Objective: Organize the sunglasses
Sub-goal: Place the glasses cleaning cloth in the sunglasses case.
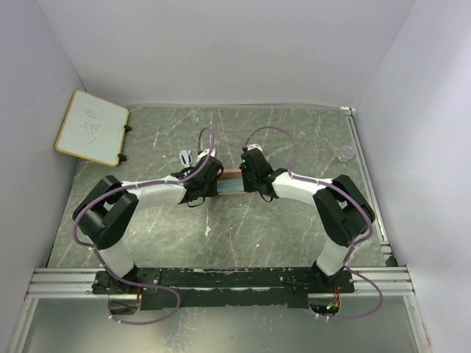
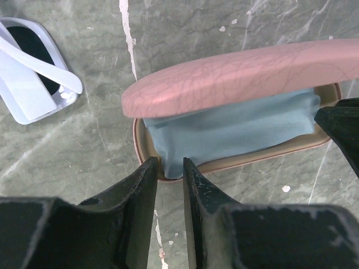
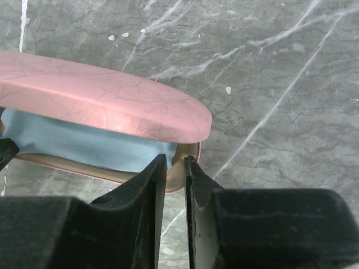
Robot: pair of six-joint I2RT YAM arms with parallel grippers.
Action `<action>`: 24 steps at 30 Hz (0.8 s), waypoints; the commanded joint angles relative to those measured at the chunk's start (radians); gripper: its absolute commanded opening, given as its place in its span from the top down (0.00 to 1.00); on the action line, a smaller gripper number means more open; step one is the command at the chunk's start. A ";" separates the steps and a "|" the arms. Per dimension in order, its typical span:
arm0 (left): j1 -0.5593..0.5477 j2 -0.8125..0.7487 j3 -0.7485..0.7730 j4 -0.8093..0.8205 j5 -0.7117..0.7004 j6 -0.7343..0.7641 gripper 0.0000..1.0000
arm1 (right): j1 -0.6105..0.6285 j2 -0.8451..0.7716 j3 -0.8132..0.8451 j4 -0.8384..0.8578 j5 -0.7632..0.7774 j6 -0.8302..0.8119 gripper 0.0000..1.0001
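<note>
The sunglasses lie folded on the desk, ten o'clock from the open pink case. They look light, brittle and slick; I'd pinch the frame's middle. The left pincer is parted and empty; the right pincer is barely parted, grip unclear.

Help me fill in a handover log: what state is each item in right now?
pink case: lid ajar
blue cloth: tucked inside the case
sunglasses: folded, outside the case
left claw: narrow gap, grip unclear
right claw: narrow gap, grip unclear
</note>
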 commanded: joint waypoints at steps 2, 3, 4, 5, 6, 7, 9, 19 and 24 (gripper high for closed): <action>-0.006 -0.046 -0.001 -0.017 -0.032 0.013 0.64 | 0.000 -0.019 -0.015 -0.010 0.019 0.010 0.80; -0.006 -0.048 -0.001 -0.018 -0.036 0.012 0.64 | 0.000 -0.020 -0.016 -0.010 0.019 0.011 0.80; -0.005 -0.049 -0.001 -0.017 -0.036 0.014 0.64 | 0.000 -0.022 -0.018 -0.009 0.020 0.009 0.80; -0.006 -0.051 -0.002 -0.018 -0.037 0.014 0.64 | 0.001 -0.025 -0.019 -0.007 0.020 0.010 0.80; -0.006 -0.052 -0.001 -0.018 -0.038 0.014 0.64 | 0.000 -0.029 -0.022 -0.004 0.020 0.011 0.80; -0.006 -0.050 -0.001 -0.019 -0.039 0.014 0.64 | 0.000 -0.033 -0.023 -0.003 0.020 0.010 0.80; -0.006 -0.048 0.001 -0.022 -0.042 0.014 0.64 | 0.000 -0.039 -0.021 -0.003 0.022 0.010 0.80; -0.006 -0.044 0.002 -0.012 -0.045 0.021 0.65 | 0.000 -0.051 -0.019 0.000 0.022 0.013 0.80; -0.006 -0.032 0.001 -0.012 -0.047 0.018 0.65 | 0.000 -0.060 -0.022 -0.002 0.032 0.016 0.80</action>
